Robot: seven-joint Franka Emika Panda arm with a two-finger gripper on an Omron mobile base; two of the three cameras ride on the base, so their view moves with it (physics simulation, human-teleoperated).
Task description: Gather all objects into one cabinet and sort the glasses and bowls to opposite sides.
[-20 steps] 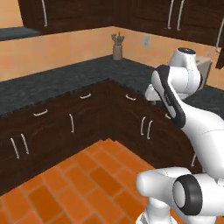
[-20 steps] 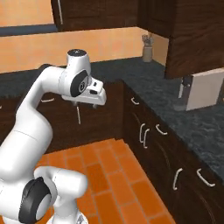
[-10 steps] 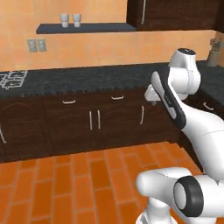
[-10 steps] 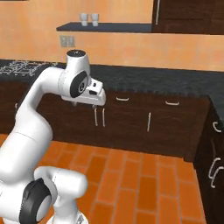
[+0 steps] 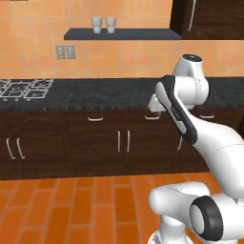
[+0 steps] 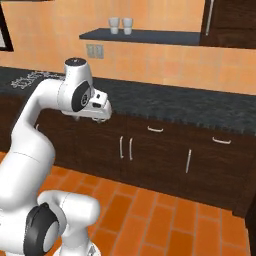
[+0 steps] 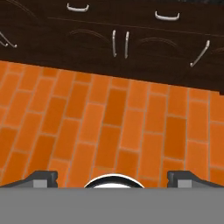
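Observation:
My gripper hangs over the orange tile floor, in front of the base cabinets, pointing down. In the hand view its two dark fingertips stand far apart with nothing between them, so it is open. A dark brown wall cabinet with a long pale bar handle is at the upper right, its door closed. The red cups, the beige tumbler and the tan bowl are out of view.
A dark speckled counter runs across over dark base cabinets with short handles. A stove top lies at the left. Two small pale cups stand on a dark wall shelf.
The whole picture has swung as the base turned: the corner counter and its utensil holder left the view, and the straight counter, stove top and shelf came in. The arm keeps its pose.

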